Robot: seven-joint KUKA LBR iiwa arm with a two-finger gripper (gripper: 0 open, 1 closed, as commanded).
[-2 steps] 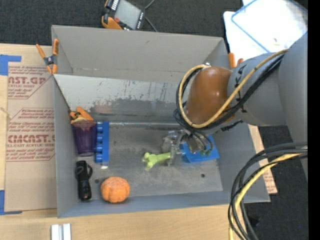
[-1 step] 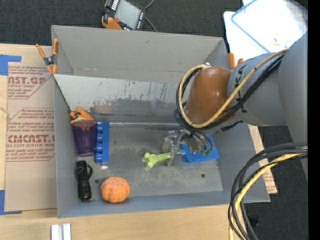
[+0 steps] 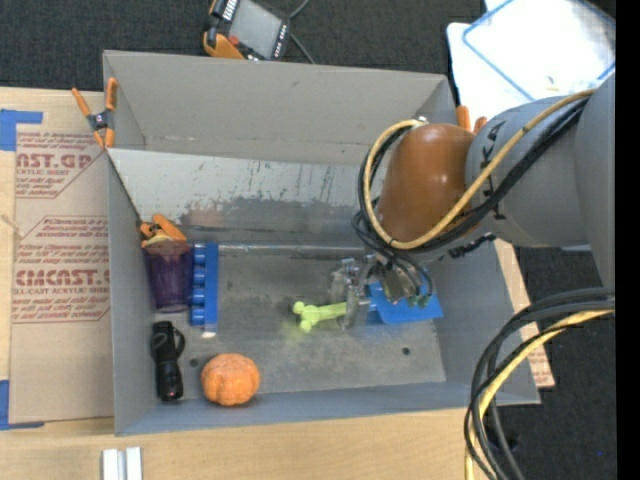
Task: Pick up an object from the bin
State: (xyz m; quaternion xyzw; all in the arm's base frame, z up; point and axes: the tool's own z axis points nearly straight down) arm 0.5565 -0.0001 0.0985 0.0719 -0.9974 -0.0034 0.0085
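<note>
Just beside lime toy (image 3: 318, 314): gripper (image 3: 352, 296)

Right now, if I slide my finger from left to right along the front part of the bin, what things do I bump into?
black gadget → orange ball → little green bone-shaped toy → flat blue piece

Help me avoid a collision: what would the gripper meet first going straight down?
Probably the right end of the small yellow-green bone-shaped plastic toy under the gripper, though depth is unclear.
</note>
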